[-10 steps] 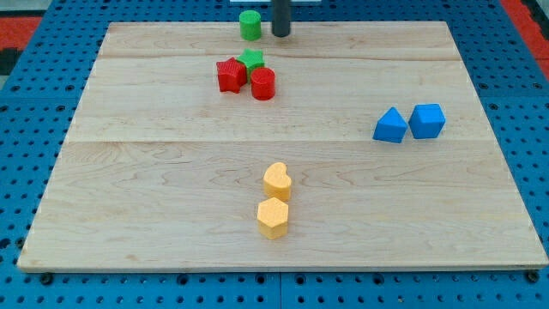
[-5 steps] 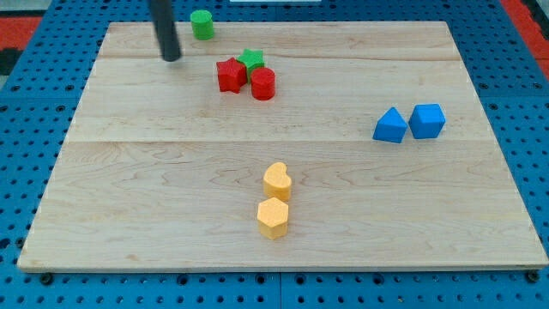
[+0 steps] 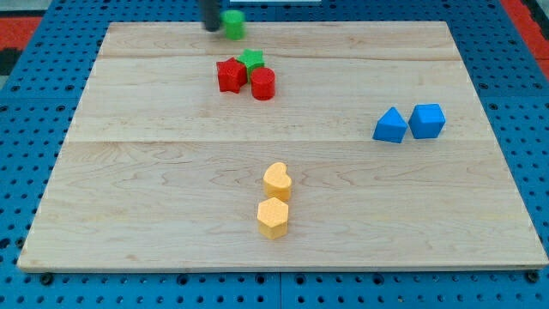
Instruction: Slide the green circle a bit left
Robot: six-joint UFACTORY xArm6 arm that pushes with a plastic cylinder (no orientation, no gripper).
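Note:
The green circle [image 3: 232,24] stands at the top edge of the wooden board [image 3: 171,172], a little left of centre. My tip [image 3: 210,27] is right beside it on its left, touching or nearly touching; the rod is blurred. Below them sits a cluster: a green star [image 3: 251,59], a red star [image 3: 230,75] and a red cylinder [image 3: 262,84].
A blue triangular block [image 3: 390,125] and a blue cube-like block [image 3: 427,121] sit at the view's right. A yellow heart [image 3: 277,181] and a yellow hexagon [image 3: 273,217] sit below centre. Blue pegboard surrounds the board.
The green circle went left from beside the rod, then came back right to about midway. My tip swung left and down, then returned up to the circle's left side.

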